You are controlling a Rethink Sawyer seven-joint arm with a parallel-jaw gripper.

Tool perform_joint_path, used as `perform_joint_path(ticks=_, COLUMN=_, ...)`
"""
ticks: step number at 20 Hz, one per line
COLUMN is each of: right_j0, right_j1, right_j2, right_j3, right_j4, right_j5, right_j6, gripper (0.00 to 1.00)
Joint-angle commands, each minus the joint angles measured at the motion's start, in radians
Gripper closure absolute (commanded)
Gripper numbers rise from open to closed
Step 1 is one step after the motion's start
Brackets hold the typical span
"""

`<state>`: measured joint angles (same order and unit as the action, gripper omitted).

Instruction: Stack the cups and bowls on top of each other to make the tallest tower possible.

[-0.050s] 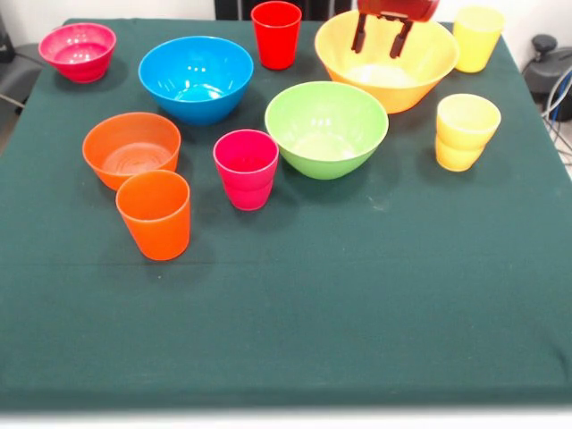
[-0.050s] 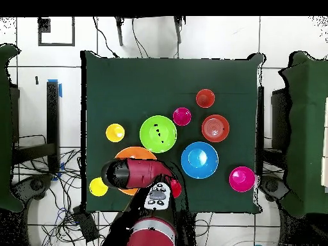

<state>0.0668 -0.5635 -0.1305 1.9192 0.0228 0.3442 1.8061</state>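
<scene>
Bowls (image 1: 196,78) sit unstacked; only the front view shows the fingers (image 1: 382,36) spread, empty.

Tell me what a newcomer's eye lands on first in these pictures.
Bright plastic on a dark green table: the big yellow bowl at the back, with the gripper hanging open over it. In front of it sits the green bowl, with the blue bowl off to the side. Nothing is stacked yet.
</scene>
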Motion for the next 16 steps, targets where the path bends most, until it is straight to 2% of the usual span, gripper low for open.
perform_joint_path(ticks=1, right_j0=-0.015, right_j1=0.006, right_j2=0.079, right_j3=-0.032, right_j4=-0.021, right_j5=-0.09, right_j6=0.117, gripper=0.0)
perform_joint_path(ticks=9, right_j0=-0.01, right_j1=0.005, right_j2=0.072, right_j3=-0.037, right_j4=-0.017, right_j5=-0.078, right_j6=0.119, gripper=0.0)
perform_joint_path(ticks=13, right_j0=-0.046, right_j1=-0.044, right_j2=0.089, right_j3=-0.006, right_j4=-0.022, right_j5=-0.044, right_j6=0.091, gripper=0.0)
perform_joint_path(ticks=16, right_j0=-0.059, right_j1=-0.046, right_j2=0.103, right_j3=0.009, right_j4=-0.03, right_j5=-0.078, right_j6=0.091, gripper=0.0)
